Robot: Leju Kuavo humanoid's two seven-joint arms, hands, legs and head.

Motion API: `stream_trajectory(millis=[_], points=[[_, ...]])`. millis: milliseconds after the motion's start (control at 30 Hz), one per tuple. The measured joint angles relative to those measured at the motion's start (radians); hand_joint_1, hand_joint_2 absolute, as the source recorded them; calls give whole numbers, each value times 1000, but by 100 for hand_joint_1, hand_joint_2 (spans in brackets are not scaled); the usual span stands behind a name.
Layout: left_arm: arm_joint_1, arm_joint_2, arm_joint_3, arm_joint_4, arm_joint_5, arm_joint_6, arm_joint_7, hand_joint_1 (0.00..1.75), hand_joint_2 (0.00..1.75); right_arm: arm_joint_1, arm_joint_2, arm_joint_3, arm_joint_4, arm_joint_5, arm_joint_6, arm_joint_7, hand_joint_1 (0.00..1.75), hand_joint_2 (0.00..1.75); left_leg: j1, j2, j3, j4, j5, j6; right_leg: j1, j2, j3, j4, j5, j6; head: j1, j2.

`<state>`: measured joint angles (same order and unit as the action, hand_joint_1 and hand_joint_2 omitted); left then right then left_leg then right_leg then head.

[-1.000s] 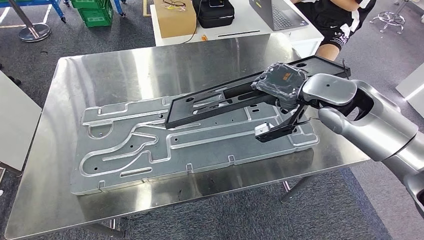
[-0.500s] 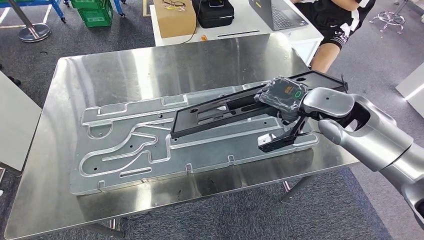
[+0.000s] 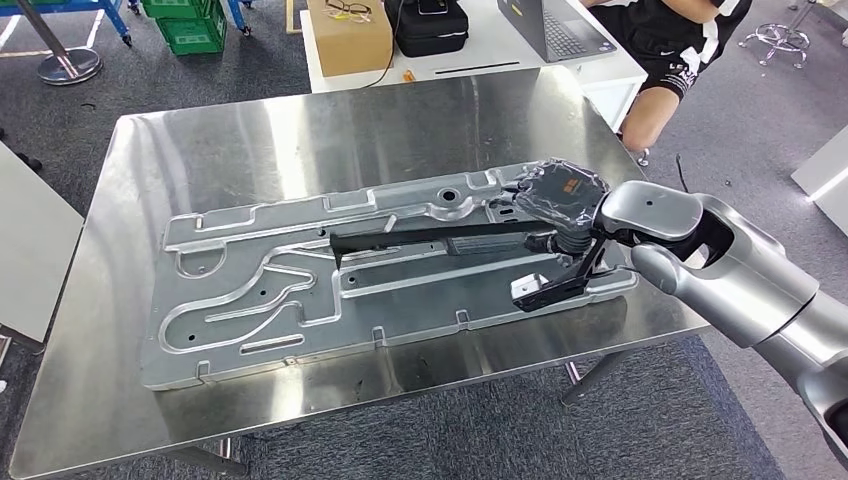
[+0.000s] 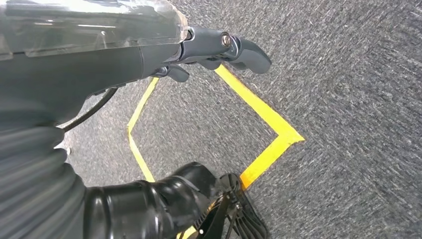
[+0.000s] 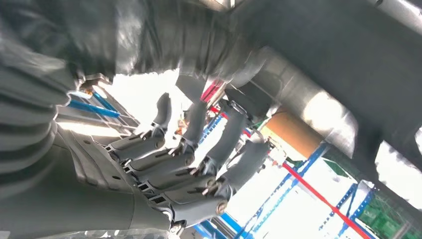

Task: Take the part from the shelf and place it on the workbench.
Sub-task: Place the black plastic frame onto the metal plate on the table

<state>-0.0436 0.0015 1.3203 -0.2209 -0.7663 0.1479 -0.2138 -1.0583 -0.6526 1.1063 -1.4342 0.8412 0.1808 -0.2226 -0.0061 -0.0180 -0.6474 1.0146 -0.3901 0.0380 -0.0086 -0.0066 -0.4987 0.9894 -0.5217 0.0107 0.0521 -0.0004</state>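
The fingers (image 5: 189, 149) of the right hand (image 3: 560, 205) curl under one end of the long black part (image 3: 440, 240), gripping it from below with a wrapped palm on top, near the right edge of the tabletop (image 3: 300, 130). The part is tipped up on edge over the grooved aluminium fixture plate (image 3: 250, 300), its far end pointing toward the left edge; it is not fully seated. Releasing too early could let the held end drop and knock the part askew across the grooves, and fingers trapped beneath it could drag it back toward the right edge. The left hand (image 4: 219, 47) hangs over carpet, fingers extended, holding nothing
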Motion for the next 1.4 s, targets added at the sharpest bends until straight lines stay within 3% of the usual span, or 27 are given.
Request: stream_trajectory(millis=[1167, 1400], points=[[-4, 10, 37, -1, 16, 0, -38, 0, 0, 25, 1, -6, -33, -12, 6, -2, 0, 0, 0, 0, 1, 0, 0, 0, 0, 0, 1, 0, 0, 0, 0, 0], [-7, 10, 43, -1, 29, -12, -51, 0, 0, -28, 0, -30, -37, -58, 49, 6, 0, 0, -4, 0, 3, 3, -8, 13, -7, 1, 6, -4, -4, 15, 0, 0]])
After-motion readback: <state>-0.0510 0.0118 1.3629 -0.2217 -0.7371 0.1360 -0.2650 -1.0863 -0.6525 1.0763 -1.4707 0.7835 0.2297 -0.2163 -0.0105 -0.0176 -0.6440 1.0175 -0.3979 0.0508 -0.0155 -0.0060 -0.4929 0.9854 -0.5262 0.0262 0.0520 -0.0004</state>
